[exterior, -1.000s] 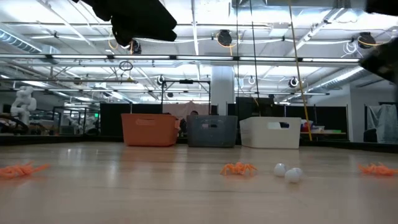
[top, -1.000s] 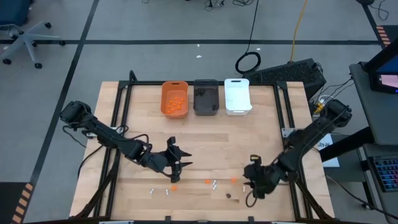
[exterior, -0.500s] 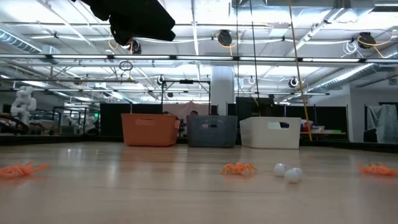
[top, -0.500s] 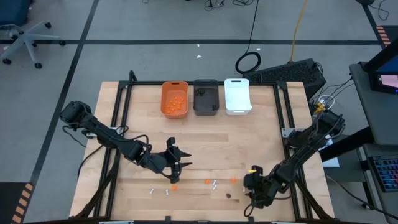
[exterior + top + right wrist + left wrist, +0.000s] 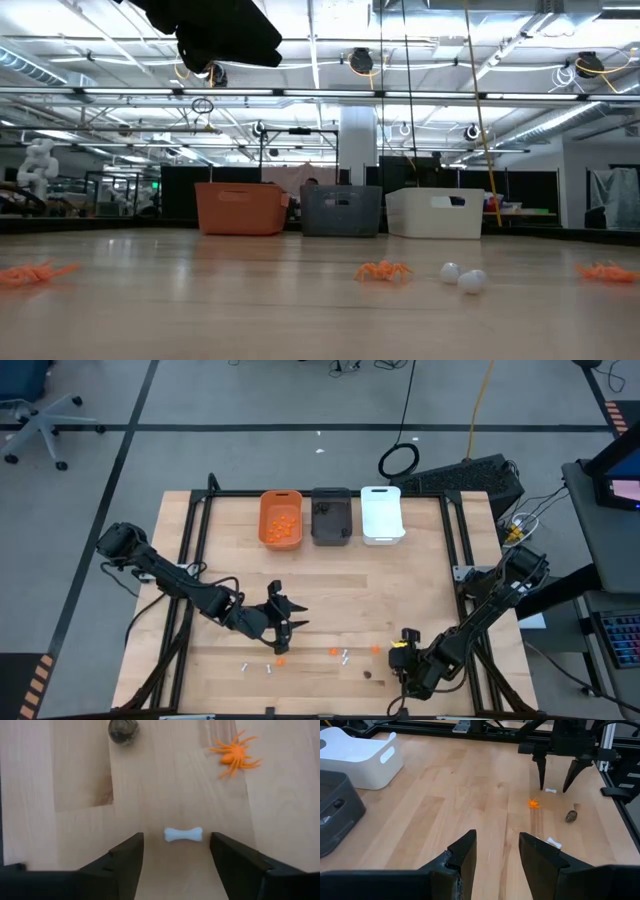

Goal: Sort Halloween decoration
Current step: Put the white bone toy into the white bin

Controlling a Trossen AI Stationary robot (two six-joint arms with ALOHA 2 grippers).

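Now the right gripper (image 5: 176, 851) is held open over a white bone (image 5: 183, 834), between orange spider (image 5: 235, 754) and dark lump (image 5: 123, 730); the left gripper (image 5: 497, 851) is spread, empty, mid-table.

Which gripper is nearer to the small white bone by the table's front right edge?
The right. The right gripper stands open directly over the white bone, a finger on each side. The left gripper hangs open well across the table from it.
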